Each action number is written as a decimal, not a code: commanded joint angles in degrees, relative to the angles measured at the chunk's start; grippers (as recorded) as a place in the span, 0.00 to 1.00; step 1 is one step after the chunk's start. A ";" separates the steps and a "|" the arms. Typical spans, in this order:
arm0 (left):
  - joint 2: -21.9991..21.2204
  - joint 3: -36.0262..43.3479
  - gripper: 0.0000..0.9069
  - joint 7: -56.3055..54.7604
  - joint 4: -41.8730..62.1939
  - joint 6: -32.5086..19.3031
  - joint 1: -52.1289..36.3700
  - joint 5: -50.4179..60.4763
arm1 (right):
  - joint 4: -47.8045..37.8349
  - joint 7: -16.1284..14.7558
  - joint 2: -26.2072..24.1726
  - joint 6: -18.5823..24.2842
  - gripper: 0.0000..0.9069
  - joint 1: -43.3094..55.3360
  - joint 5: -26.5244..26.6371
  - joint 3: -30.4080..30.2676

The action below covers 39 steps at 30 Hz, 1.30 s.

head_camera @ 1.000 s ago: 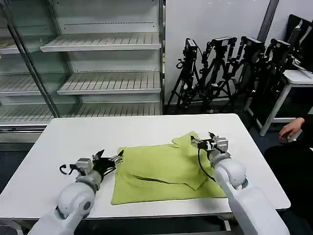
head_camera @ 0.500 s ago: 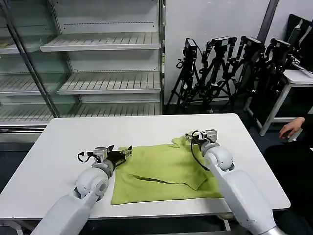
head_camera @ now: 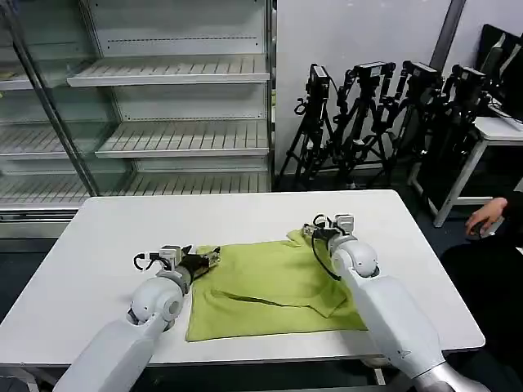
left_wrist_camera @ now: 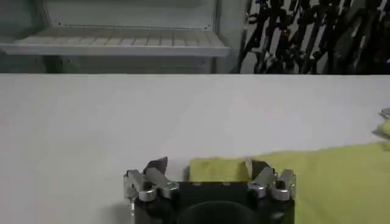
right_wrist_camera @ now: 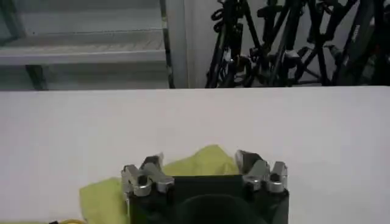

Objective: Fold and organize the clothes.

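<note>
Head view: lime T-shirt (head_camera: pixel 274 287) lies part-folded on white table (head_camera: pixel 106 237); left gripper (head_camera: pixel 209 257) and right gripper (head_camera: pixel 313 231) sit at far corners, likely for next fold.
Left wrist view: jaws spread, straddling hem, nothing pinched.
Right wrist view: jaws spread over sleeve tip, empty.

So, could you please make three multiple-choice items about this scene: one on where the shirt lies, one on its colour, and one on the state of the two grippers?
1. Where does the T-shirt lie?
A. on a shelf
B. on the white table
C. on the floor

2. What colour is the T-shirt?
A. lime green
B. dark blue
C. red

3. How are the left gripper and the right gripper?
A. both open
B. both shut
C. one open, one shut

Answers: 1 B, the fabric is spread flat on the tabletop. 2 A, it is plain yellow-green. 3 A, each wrist view shows the fingers apart at a far shirt corner.
</note>
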 commanded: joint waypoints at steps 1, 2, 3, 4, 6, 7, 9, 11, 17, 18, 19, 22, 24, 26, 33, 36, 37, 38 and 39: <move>-0.05 0.58 0.07 0.30 1.26 0.17 -0.61 -0.80 | -2.24 -0.07 0.60 -0.28 0.00 0.48 0.94 -0.60; 0.02 0.58 0.07 0.41 1.19 0.18 -0.52 -0.91 | -2.39 -0.09 0.64 -0.28 0.00 0.49 1.19 -0.52; 0.06 0.57 0.07 0.59 1.04 0.17 -0.46 -1.16 | -2.49 -0.07 0.65 -0.28 0.00 0.49 1.53 -0.48; 0.05 0.55 0.07 0.70 0.98 0.17 -0.35 -1.27 | -2.49 -0.07 0.66 -0.29 0.00 0.51 1.72 -0.44; 0.06 0.49 0.07 1.22 0.82 0.18 -0.17 -1.64 | -2.40 -0.18 0.65 -0.29 0.00 0.60 2.11 -0.39; 0.04 0.49 0.07 1.32 0.80 0.18 -0.14 -1.76 | -2.37 -0.20 0.65 -0.28 0.00 0.61 2.21 -0.36; -0.05 0.49 0.07 1.73 0.80 0.19 0.04 -1.99 | -2.33 -0.20 0.62 -0.28 0.00 0.59 2.52 -0.32; -0.13 0.46 0.07 1.92 0.78 0.19 0.27 -2.09 | -2.27 -0.25 0.55 -0.28 0.00 0.46 2.59 -0.29; -0.22 -0.02 0.07 2.32 0.37 0.11 0.67 -2.11 | -1.29 -0.24 0.48 -0.12 0.00 -0.11 2.50 0.31; -0.23 -0.27 0.07 2.37 0.20 0.10 0.71 -2.15 | -0.91 -0.24 0.52 -0.05 0.00 -0.20 2.49 0.72; -0.21 -0.41 0.07 2.42 0.03 0.09 0.75 -2.23 | -0.54 -0.26 0.55 -0.06 0.00 -0.31 2.52 0.92; 0.21 -0.87 0.07 2.70 -0.83 0.06 0.92 -2.42 | 0.70 -0.38 0.37 0.09 0.00 -0.67 2.97 1.69; 0.62 -1.20 0.07 3.06 -1.44 -0.12 1.06 -2.42 | 1.23 -0.42 0.06 0.35 0.00 -0.80 3.30 2.04; 0.86 -1.60 0.07 3.20 -2.03 -0.43 1.25 -2.43 | 2.27 -0.47 -0.21 1.40 0.00 -0.88 3.82 2.42; 1.88 -3.30 0.07 3.23 -5.97 -1.29 2.12 -2.44 | 7.97 -1.39 -2.04 4.42 0.00 -2.73 3.71 3.98; 2.53 -3.99 0.07 3.19 -7.63 -1.41 2.75 -2.68 | 12.30 -1.52 -3.49 4.57 0.00 -4.51 3.52 4.72; 2.68 -4.28 0.07 3.18 -8.19 -1.41 3.17 -2.74 | 13.70 -1.55 -3.90 4.56 0.00 -5.18 3.48 5.01; 2.88 -4.50 0.07 3.17 -8.75 -1.42 3.57 -2.82 | 14.64 -1.58 -4.24 4.55 0.00 -5.86 3.47 5.24; 3.01 -4.75 0.07 3.14 -9.43 -1.42 4.07 -2.78 | 15.86 -1.60 -4.51 4.55 0.00 -6.42 3.46 5.56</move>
